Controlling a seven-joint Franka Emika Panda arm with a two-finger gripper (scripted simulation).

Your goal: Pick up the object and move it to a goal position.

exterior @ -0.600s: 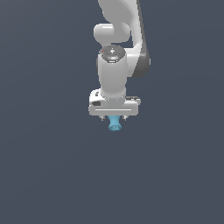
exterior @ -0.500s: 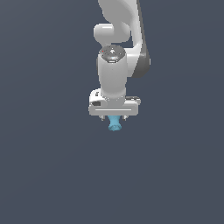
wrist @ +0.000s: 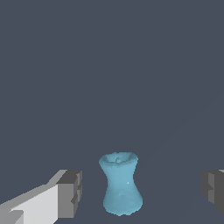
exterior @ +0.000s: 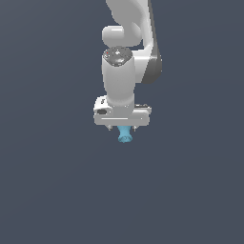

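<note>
Exterior view: white arm [exterior: 125, 57] reaching straight down against a plain dark grey ground [exterior: 47, 190], wrist block squared across the frame. Gripper [exterior: 123, 129] pointing down, fingers mostly hidden under the block, only short stubs visible. Small cyan object [exterior: 125, 135] directly beneath the block, between the stubs, flared end lowest. Contact with the fingers impossible to judge from here. Wrist view: object [wrist: 119, 183] upright on the grey ground, hourglass-shaped, narrow at the waist and wider at both ends, in the gap but nearer the left finger. Grey pads [wrist: 70, 193] spread wide, one on each side, both well apart from the object. Gripper [wrist: 142, 190] open, holding nothing.
</note>
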